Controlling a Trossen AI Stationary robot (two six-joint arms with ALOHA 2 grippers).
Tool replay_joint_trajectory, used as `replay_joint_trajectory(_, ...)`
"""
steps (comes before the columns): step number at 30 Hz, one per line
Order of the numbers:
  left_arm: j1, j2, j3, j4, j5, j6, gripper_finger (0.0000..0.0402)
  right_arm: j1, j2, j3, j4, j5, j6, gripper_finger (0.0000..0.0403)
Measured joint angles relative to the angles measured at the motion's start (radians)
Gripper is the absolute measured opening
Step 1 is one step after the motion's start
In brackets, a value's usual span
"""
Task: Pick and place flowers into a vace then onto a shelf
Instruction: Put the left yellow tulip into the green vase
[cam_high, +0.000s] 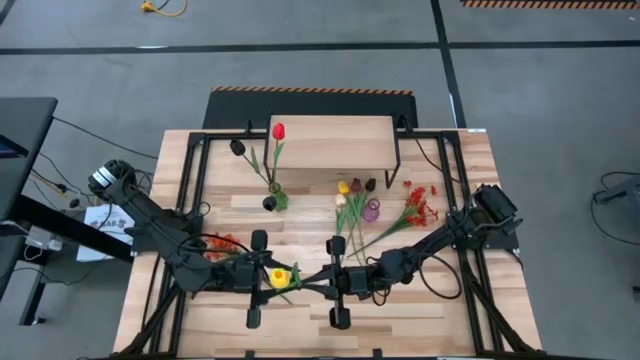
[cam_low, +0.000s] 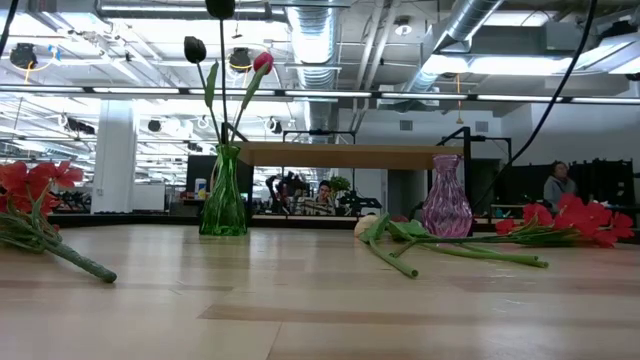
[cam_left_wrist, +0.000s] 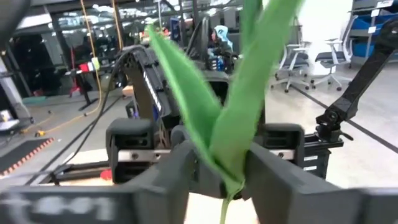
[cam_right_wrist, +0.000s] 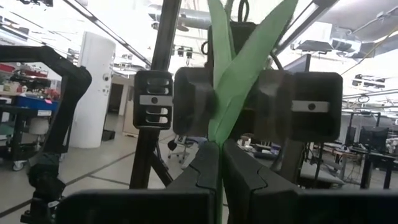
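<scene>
A yellow tulip (cam_high: 280, 277) with long green leaves (cam_left_wrist: 249, 81) stands upright in the air over the table's near middle, between my two grippers, which face each other. My left gripper (cam_left_wrist: 224, 180) comes from the left and is closing on the leaf base. My right gripper (cam_right_wrist: 221, 168) comes from the right and is shut on the stem. Farther back a green vase (cam_high: 277, 198) holds a red tulip (cam_high: 278, 131) and dark tulips. The shelf (cam_high: 330, 140) stands at the far middle. The low view shows neither gripper. My left gripper is closing on the flower where its leaves join the stem (cam_left_wrist: 225, 179), between its two fingers (cam_left_wrist: 180, 171). It comes level from the table's left, across the stem. The flower stands upright, leaves rising above the fingers, clear of the table. My right gripper pinches the green stem just under the leaves (cam_right_wrist: 219, 148) between its shut fingers (cam_right_wrist: 202, 171). It comes from the table's right, slanting slightly upward, across the stem. The leaves fan up above the fingers and the flower is clear of the table.
A purple vase (cam_high: 371, 210) stands right of the middle, with several loose tulips (cam_high: 350, 195) lying around it. Red-orange sprays lie at the right (cam_high: 420, 200) and at the left (cam_high: 222, 243). People sit in the room beyond the table (cam_low: 555, 185).
</scene>
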Motion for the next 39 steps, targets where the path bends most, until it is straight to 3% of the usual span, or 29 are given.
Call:
replay_joint_trajectory(4, 0.000, 0.000, 0.011, 0.004, 0.038, 0.046, 0.0020, -0.001, 0.000, 0.001, -0.005, 0.000, 0.008, 0.0006)
replay_joint_trajectory(10, 0.000, -0.002, 0.049, -0.031, 0.038, 0.050, 0.0005, -0.006, -0.001, 0.001, -0.023, -0.005, 0.018, 0.0034)
replay_joint_trajectory(14, -0.014, -0.006, 0.094, -0.107, -0.019, 0.059, 0.0003, -0.005, 0.002, -0.001, -0.035, -0.003, 0.018, 0.0065)
replay_joint_trajectory(19, -0.071, -0.005, 0.185, -0.251, -0.150, 0.067, 0.0002, -0.005, 0.002, -0.001, -0.040, 0.001, 0.044, 0.0113)
replay_joint_trajectory(28, -0.197, -0.006, 0.354, -0.557, -0.530, 0.022, 0.0001, -0.005, 0.001, -0.001, -0.077, 0.046, 0.068, 0.0189)
replay_joint_trajectory(33, -0.240, -0.029, 0.410, -0.684, -0.710, -0.034, 0.0001, -0.005, 0.001, -0.001, -0.090, 0.046, 0.069, 0.0209)
replay_joint_trajectory(39, -0.221, -0.110, 0.411, -0.696, -0.803, -0.043, 0.0000, -0.005, 0.001, -0.001, -0.091, 0.046, 0.069, 0.0214)
